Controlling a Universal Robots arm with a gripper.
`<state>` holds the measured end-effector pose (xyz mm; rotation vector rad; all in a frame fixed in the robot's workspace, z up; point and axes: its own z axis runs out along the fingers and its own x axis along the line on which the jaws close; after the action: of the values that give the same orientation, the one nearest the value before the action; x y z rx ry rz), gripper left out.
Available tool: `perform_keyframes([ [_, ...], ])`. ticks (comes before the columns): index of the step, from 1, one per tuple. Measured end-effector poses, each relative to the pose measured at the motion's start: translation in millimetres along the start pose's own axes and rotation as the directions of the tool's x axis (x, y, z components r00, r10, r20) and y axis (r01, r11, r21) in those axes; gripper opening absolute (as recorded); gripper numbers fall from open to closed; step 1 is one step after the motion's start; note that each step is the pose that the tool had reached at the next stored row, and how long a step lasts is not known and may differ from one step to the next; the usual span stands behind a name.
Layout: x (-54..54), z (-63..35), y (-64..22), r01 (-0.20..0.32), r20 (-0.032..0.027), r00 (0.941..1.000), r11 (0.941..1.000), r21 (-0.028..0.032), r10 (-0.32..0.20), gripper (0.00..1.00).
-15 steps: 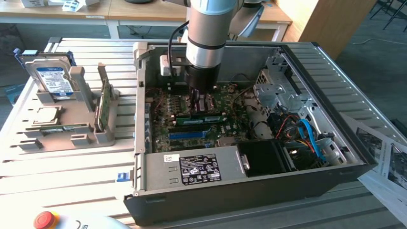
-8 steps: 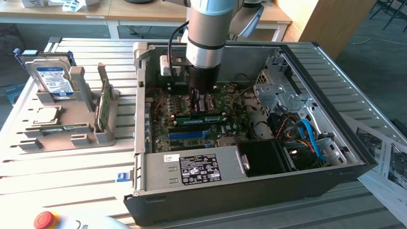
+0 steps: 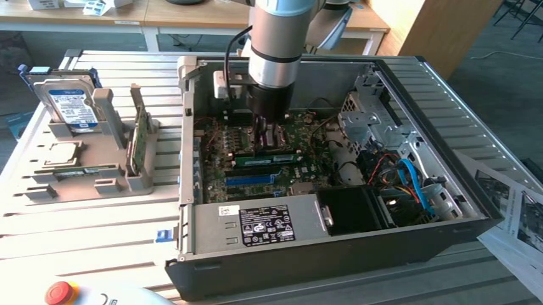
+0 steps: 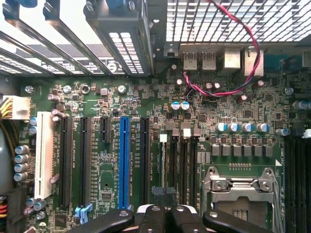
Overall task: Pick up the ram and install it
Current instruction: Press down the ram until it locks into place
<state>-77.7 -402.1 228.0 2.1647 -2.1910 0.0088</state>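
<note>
1. Reaching down into the open black computer case [image 3: 339, 254], the single black two-fingered gripper [image 3: 268, 133] hangs over the green motherboard [image 4: 112, 97]. Its fingers [image 4: 151, 217] are pressed together with no gap between them. I cannot tell whether anything is pinched there.
2. One long, narrow green circuit-board ram stick [image 3: 269, 153] lies along the memory slots directly under the gripper tips, at or just below them. Whether they touch cannot be made out.
3. A second green ram stick [image 3: 138, 143] stands on edge in the grey plastic holder [image 3: 110, 136]. It is outside the case, towards the exterior view's left and well apart from the gripper.
4. On the motherboard, the wrist view shows one blue expansion slot [image 4: 124, 160] and one white expansion slot [image 4: 43, 153], with black slots between and beside them.
5. One grey power supply box with a black label [image 3: 254, 222] sits at the near edge of the case.
6. The holder also carries one silver hard drive with a blue-white label [image 3: 70, 105], upright, and one small square metal CPU chip [image 3: 61, 152], lying flat.
7. One red round button [image 3: 60, 292] sits at the near corner of the slatted table [image 3: 85, 222].
</note>
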Motion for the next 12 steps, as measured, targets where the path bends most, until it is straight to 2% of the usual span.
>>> perform_keyframes([
  [12,1.0,-21.6,0.7,0.000,-0.0003,1.0000,1.0000,0.0000,0.000,0.11],
])
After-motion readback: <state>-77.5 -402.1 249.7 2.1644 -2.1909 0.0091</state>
